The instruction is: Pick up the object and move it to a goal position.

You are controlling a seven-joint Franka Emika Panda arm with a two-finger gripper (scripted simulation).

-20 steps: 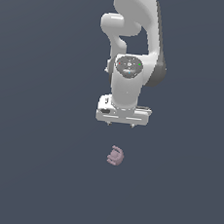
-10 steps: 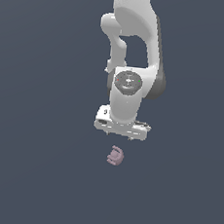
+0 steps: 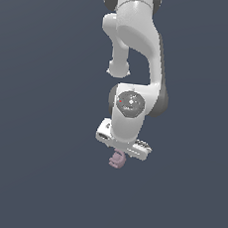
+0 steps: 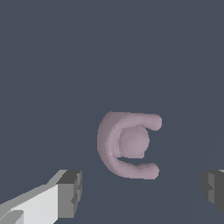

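Observation:
The object (image 3: 116, 159) is a small dusty pink-mauve lump on the dark floor. In the exterior view it pokes out just below my white hand, which hides its upper part. In the wrist view the object (image 4: 127, 144) is a curled C shape around a round knob. My gripper (image 4: 142, 190) is open. One dark fingertip (image 4: 70, 192) and the other (image 4: 213, 188) stand wide apart, with the object just beyond the gap between them. Nothing is held. In the exterior view the fingers are hidden behind the hand (image 3: 123, 142).
The white arm (image 3: 138, 48) comes down from the top of the exterior view. The floor (image 3: 30, 167) is plain dark grey-blue, with no other objects in view.
The arm has come down and turned a little. The hand now sits right above the object and covers its top. The object has not moved.

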